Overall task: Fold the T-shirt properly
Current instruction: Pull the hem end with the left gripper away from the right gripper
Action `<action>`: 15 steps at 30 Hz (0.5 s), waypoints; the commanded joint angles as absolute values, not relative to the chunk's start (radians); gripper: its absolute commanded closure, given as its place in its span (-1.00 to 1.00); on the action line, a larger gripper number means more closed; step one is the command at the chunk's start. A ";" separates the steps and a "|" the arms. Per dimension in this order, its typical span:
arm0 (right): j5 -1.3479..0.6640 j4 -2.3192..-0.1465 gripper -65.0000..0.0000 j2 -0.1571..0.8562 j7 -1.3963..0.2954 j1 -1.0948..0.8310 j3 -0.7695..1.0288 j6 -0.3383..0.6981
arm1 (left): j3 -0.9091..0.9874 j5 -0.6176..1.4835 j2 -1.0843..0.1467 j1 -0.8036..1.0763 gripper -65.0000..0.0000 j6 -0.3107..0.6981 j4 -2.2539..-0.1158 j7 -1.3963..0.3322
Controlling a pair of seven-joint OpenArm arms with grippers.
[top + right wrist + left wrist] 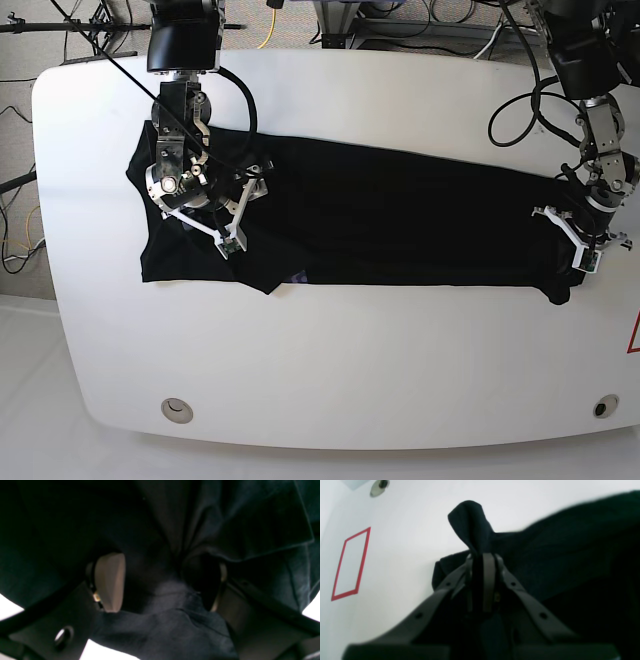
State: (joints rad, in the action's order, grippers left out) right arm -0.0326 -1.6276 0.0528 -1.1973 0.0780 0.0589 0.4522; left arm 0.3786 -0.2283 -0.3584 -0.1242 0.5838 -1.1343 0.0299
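Jaws of your left gripper (482,555) clenched on T-shirt (400,215) edge; right gripper (160,580) spread wide, cloth between, on table (350,350).

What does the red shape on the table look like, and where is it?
Start at the big white table with the black T-shirt stretched across it. Go to the shirt end pinched in the left claw; beyond it, on bare table, is a red tape rectangle. It is the only coloured outline, with nothing inside.
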 commanded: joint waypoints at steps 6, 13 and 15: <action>-0.041 -1.641 -0.34 0.056 -1.181 0.099 0.061 0.452 | 0.384 -0.213 -0.404 -0.097 0.91 0.578 -1.182 0.054; -0.041 -1.641 -0.34 0.056 -1.181 0.099 0.061 0.452 | 0.440 -0.226 -0.404 -0.079 0.91 0.578 -1.202 -0.004; -0.041 -1.641 -0.34 0.056 -1.181 0.099 0.061 0.452 | 0.450 -0.248 -0.404 -0.082 0.91 0.578 -1.201 -0.019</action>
